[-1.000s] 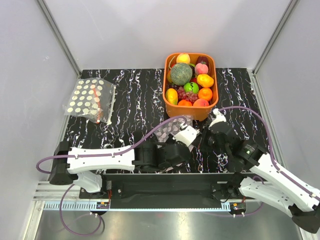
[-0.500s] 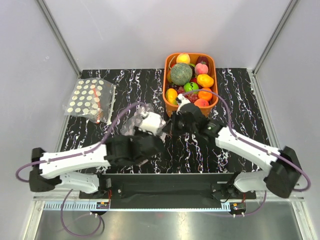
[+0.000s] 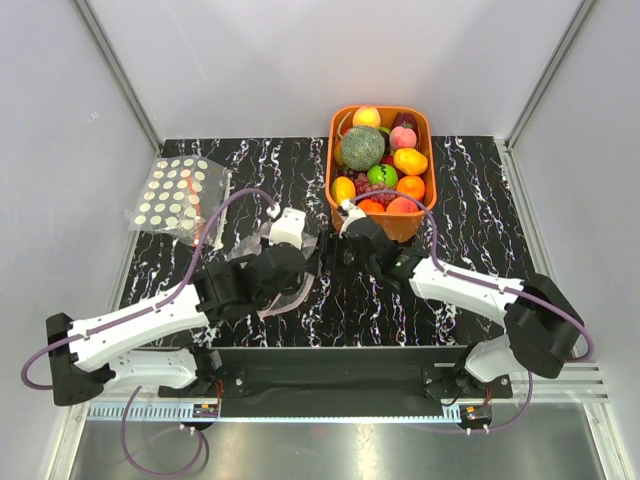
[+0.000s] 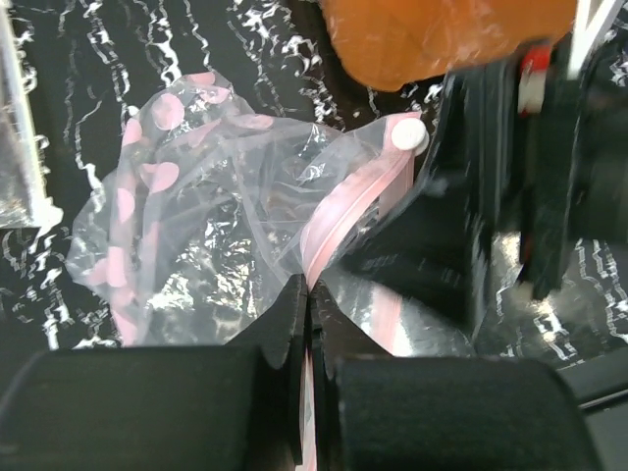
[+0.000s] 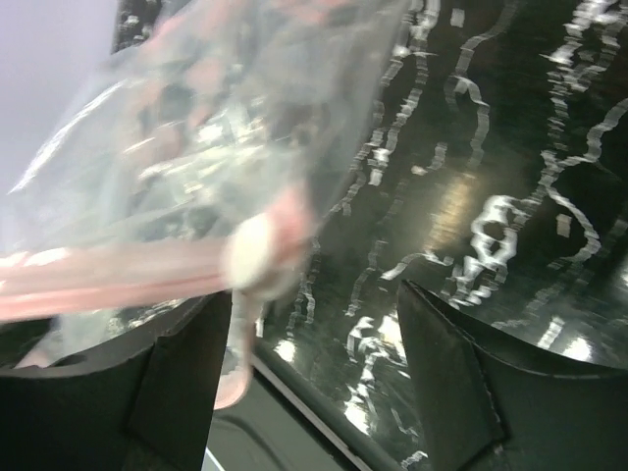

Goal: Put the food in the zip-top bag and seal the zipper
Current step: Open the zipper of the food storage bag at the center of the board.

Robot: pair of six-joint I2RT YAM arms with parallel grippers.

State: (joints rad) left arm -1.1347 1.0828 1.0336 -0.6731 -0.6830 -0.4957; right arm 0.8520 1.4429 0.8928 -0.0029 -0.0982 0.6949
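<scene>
My left gripper [image 4: 309,290] is shut on the pink zipper [image 4: 349,201] of the zip-top bag [image 4: 186,226], a crinkled clear bag with pink dots held above the table. In the top view the bag [image 3: 287,297] hangs under the left gripper [image 3: 300,256]. A white slider [image 4: 408,133] sits at the strip's far end. My right gripper [image 5: 314,299] is open beside it. The slider [image 5: 253,251] and zipper [image 5: 128,270] lie next to its left finger [image 5: 186,383], not pinched. The food [image 3: 382,165], plastic fruit, fills the orange basket [image 3: 404,228]. The right gripper [image 3: 337,250] is just in front of the basket.
A second clear bag with cream dots and an orange-red strip [image 3: 178,200] lies at the table's back left. Grey walls close in both sides and the back. The black marbled table [image 3: 470,190] runs between the basket and the right wall.
The left gripper carried the bag leftward from the table's middle. The right arm swung left from the right side to the bag's slider end, and its jaws went from shut to open.
</scene>
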